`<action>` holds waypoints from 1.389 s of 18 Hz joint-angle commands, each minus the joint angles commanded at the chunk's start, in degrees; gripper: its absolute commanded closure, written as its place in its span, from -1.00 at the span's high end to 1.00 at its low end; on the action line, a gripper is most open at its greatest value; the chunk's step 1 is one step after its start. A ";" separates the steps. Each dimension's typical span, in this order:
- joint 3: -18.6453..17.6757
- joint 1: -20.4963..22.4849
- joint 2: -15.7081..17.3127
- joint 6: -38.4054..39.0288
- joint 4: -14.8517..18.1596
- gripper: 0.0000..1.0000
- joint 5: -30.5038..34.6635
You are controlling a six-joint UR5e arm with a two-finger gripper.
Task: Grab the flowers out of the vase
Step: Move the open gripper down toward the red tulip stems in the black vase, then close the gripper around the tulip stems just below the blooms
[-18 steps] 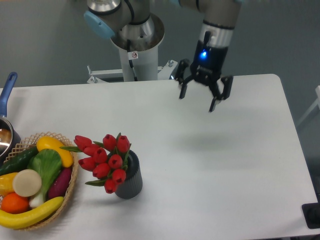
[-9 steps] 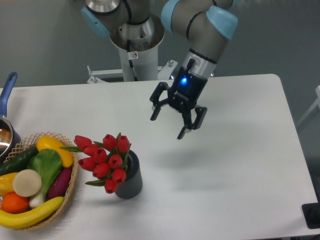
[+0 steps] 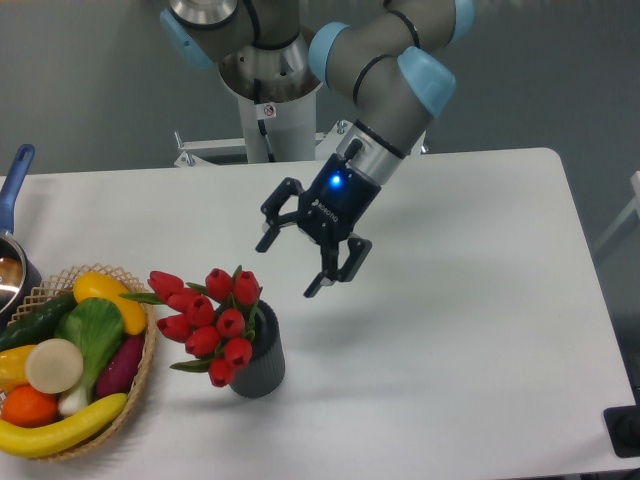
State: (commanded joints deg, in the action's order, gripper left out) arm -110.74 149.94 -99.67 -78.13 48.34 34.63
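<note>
A white table (image 3: 450, 330) with rounded corners is seen from above, set against a plain grey-blue wall. At the far edge a white pedestal (image 3: 270, 110) is mounted, from which the arm rises.

One dark grey ribbed vase (image 3: 262, 358) is stood on the near left part of the table. One bunch of flowers (image 3: 212, 318) is held in it: about ten red tulip buds with green leaves, leaning out to the left over the rim. One wicker basket (image 3: 140, 380) is placed just to the left of the vase, near it but apart. In it one yellow banana, one orange, one white onion, one green leafy vegetable, one purple vegetable, one yellow pepper and one dark green cucumber can be counted; a further yellow piece at the left edge is cut off. One pot with a blue handle (image 3: 14, 180) is partly seen at the left edge.

The arm is bent down and to the left from its grey and light-blue joints, with a blue light lit on the wrist. The gripper (image 3: 291, 267) is held above the table, tilted towards the flowers, just up and right of the buds and clear of them. Its two fingers are spread wide with nothing between them.
</note>
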 joint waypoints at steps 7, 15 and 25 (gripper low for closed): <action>3.78 -3.42 -4.30 0.44 -2.02 1.00 -0.09; 6.06 -4.83 -7.38 0.53 -2.37 1.00 -0.09; 8.70 -7.38 -10.02 2.81 -2.37 1.00 -0.09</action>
State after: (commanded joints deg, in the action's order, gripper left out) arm -102.04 142.56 -109.69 -75.32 45.97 34.54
